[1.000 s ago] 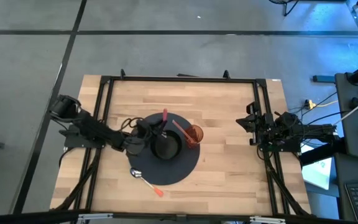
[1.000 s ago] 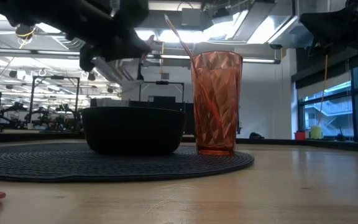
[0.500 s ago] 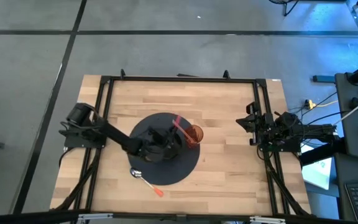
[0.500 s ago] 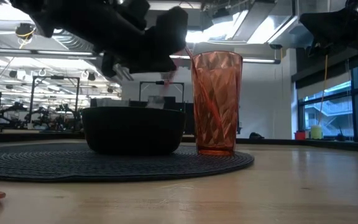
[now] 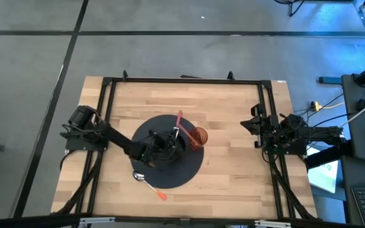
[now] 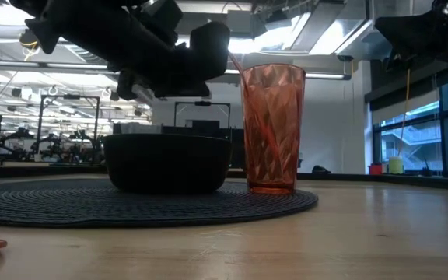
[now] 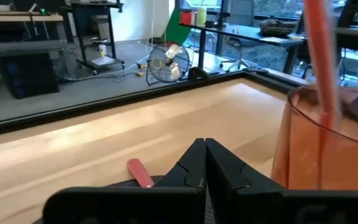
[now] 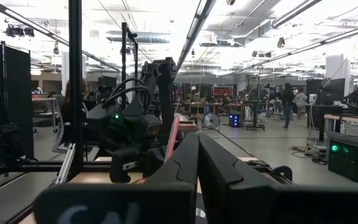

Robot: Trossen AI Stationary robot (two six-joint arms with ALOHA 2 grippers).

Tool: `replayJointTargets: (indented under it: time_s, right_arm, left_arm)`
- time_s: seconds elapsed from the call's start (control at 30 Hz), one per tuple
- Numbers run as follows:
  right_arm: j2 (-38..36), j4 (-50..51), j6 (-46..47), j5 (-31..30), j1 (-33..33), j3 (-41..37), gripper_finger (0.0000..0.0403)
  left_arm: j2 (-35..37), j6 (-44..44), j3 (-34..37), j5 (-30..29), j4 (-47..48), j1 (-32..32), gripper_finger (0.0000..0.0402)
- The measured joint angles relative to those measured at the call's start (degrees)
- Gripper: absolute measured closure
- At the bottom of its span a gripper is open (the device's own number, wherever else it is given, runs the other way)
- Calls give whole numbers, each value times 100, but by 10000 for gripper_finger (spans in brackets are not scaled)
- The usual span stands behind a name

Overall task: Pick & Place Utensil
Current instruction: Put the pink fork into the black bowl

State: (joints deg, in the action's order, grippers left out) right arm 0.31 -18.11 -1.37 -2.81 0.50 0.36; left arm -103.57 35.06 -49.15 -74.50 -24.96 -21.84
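Moved in over black bowl within last second: left hand, fingers pressed together, gripping nothing. Red utensil now tilted against bowl beside cup. Spoon on counter untouched. Right hand parked at edge, fingers together, empty.

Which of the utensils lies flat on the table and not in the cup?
The metal spoon with the orange handle at the near edge of the dark mat. Two other orange utensils lean by the orange cup.
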Motion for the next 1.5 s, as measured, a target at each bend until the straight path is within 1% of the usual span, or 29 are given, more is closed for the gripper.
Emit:
replayJointTargets:
  time_s: [0.33,0.4,0.43,0.53,0.6,0.67,0.7,0.77,0.8,0.9,0.97,1.0,1.03,1.1,1.2,1.27,1.33,1.4,1.47,1.5]
  right_arm:
    - [-1,0,58,0,-1,0,395]
    - [0,6,82,0,1,0,395]
    - [-1,13,84,4,-1,0,395]
    - [-1,18,90,104,-1,0,395]
    - [1,18,96,114,-1,0,395]
    - [0,18,96,139,-1,0,395]
    - [1,20,97,139,0,0,395]
    - [1,44,113,142,-1,0,395]
    - [1,82,118,148,-1,0,395]
    - [0,321,205,153,-1,0,395]
    - [-1,511,232,153,-1,0,395]
    - [-1,595,230,153,-1,0,395]
    - [-1,677,227,152,-1,0,395]
    - [-1,839,98,152,-1,0,395]
    - [-1,1063,-262,145,-1,0,395]
    - [-1,1076,-470,136,-1,0,395]
    - [-1,964,-662,131,-1,0,395]
    - [-1,791,-799,136,1,0,395]
    - [-1,717,-816,138,-1,0,395]
    - [-1,719,-817,137,-1,0,395]
  left_arm:
    - [0,-81,0,-55,124,-52,400]
    - [23,-321,1,-224,146,-114,399]
    - [74,-500,2,-405,189,-163,399]
    - [428,-1115,2,-1116,215,-338,399]
    - [757,-1554,2,-1489,400,-445,399]
    - [1219,-1856,2,-1510,928,-467,398]
    - [1496,-1810,15,-1400,1254,-404,398]
    - [2075,-1321,143,-937,1957,-155,398]
    - [2341,-966,245,-548,2458,20,398]
    - [3040,203,609,874,3947,738,398]
    - [3391,649,909,1537,4475,1271,398]
    - [3529,639,1037,1909,4554,1533,398]
    - [3659,446,1120,2360,4558,1814,398]
    - [3832,-233,1127,3360,4382,2416,398]
    - [3797,-1553,1034,4799,4137,3286,397]
    - [3659,-2329,942,5586,3937,3791,397]
    - [3520,-3079,886,6161,3800,4241,397]
    - [3321,-3865,858,6591,3646,4587,397]
    - [3132,-4922,846,6855,3611,4792,397]
    - [3030,-5511,846,6895,3610,4853,397]
